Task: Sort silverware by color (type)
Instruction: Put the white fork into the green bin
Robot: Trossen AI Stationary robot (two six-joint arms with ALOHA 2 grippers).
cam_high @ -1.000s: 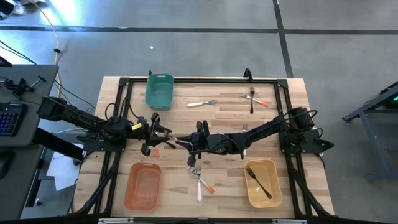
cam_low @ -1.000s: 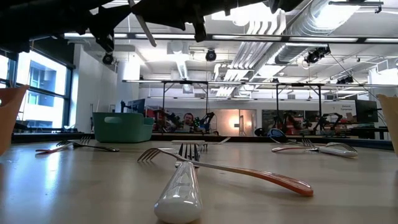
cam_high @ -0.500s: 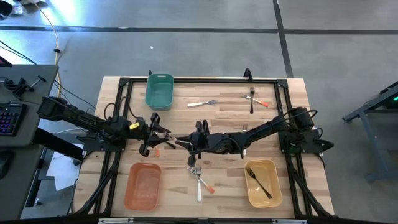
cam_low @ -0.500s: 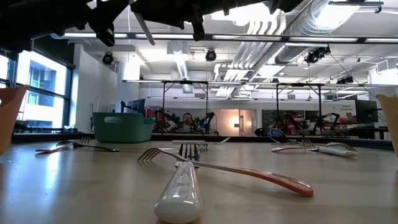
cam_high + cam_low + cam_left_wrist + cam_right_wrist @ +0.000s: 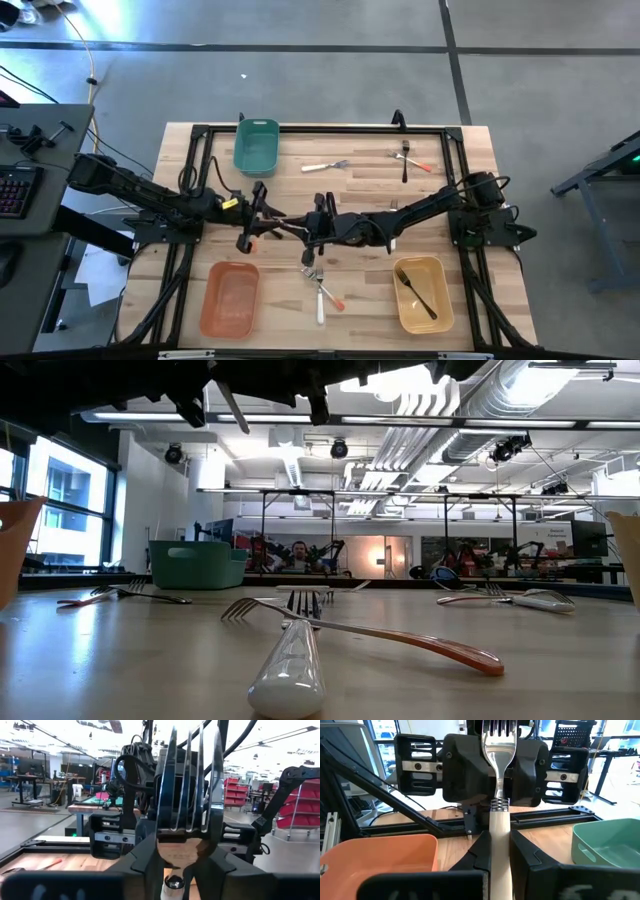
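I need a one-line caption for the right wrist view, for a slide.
White-handled silver fork held between the right pincer and the facing left pincer, above the wooden table.

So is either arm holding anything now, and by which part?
Yes: a white-handled fork, mid-handover above the table's middle. The right gripper grips its handle; the left gripper closes on the neck below the tines.

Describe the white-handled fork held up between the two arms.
The fork has a shiny metal head with four tines and a smooth, whitish, plastic-looking handle joined by a ribbed metal collar. It is off the table, roughly level above its middle. The right gripper clamps the handle from both sides; the tines point at the left gripper, reaching right up to it.
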